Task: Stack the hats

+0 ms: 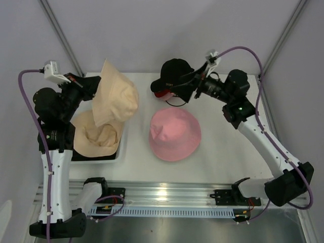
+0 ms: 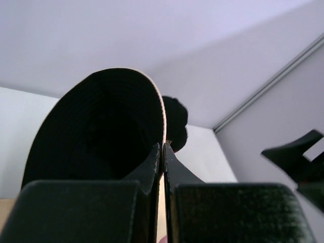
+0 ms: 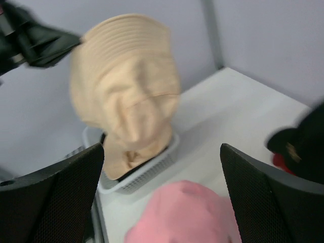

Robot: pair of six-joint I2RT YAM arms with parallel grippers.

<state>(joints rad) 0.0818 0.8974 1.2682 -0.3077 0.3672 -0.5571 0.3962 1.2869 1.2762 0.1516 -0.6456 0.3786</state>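
While the left gripper (image 2: 163,149) clamps the brim of the beige hat (image 1: 117,96), the right gripper (image 3: 162,150) gapes wide, empty.

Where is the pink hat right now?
In the top view the pink hat lies flat mid-table, just right of the white basket and the lifted beige hat, with the black cap behind it.

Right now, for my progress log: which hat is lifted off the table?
The beige hat, hanging from the shut left pincer; the pink hat and black cap sit on the table.
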